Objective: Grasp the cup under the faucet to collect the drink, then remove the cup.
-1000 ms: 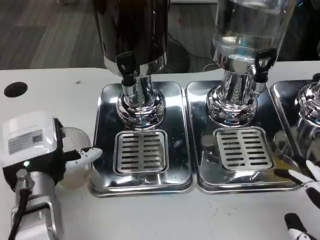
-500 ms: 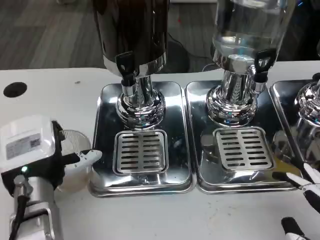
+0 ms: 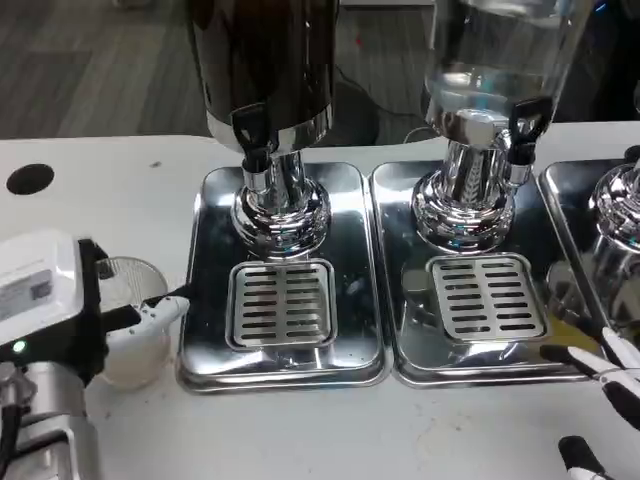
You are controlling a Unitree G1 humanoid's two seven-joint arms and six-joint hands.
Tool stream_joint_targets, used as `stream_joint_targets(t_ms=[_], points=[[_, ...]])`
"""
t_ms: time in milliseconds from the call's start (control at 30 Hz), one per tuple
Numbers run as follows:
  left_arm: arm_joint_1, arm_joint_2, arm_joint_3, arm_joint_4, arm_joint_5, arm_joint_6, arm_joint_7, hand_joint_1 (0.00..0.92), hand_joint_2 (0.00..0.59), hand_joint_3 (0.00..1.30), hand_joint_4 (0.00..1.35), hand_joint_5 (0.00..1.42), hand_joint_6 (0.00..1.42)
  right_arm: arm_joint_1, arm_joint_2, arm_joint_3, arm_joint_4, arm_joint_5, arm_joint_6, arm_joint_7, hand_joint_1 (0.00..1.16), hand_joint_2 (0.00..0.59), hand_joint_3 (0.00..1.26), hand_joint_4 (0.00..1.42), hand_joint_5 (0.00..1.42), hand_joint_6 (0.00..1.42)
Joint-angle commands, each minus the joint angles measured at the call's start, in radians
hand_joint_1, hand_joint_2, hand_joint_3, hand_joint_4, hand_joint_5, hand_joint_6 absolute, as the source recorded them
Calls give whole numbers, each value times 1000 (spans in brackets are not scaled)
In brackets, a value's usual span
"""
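A clear-tank dispenser (image 3: 490, 110) stands on the middle steel tray (image 3: 400, 350).

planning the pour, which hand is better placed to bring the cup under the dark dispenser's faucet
Left. The left hand already grips the cup beside the left tray, close to the faucet. The right hand sits at the far right edge, holding nothing.

White table (image 3: 120, 160) with 3 chrome drip trays (image 3: 360, 210) and clear cup (image 3: 130, 335)
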Motion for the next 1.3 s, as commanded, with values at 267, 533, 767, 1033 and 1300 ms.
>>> stream_joint_targets(t_ms=[267,533,767,1033,1300], points=[[-18,-40,34,-51,-62,-48,78,313,129,562,669,873,929,18,-4,8,-18,4,-16,6,451,435,181,0,0,0],[-52,-83,15,-6,-97,-86,131,314,129,562,668,863,913,24,-8,4,-12,8,-23,5,451,435,180,0,0,0],[-80,-114,-12,40,-120,-102,164,314,129,562,662,863,915,24,-12,0,-7,17,-25,8,451,434,178,0,0,0],[-104,-144,-29,103,-159,-125,219,314,130,561,661,863,916,16,-20,2,10,21,-26,10,451,434,178,0,0,0],[-142,-172,-59,188,-205,-145,286,314,130,561,655,863,905,-3,-27,6,36,35,-27,17,452,434,174,0,0,0]])
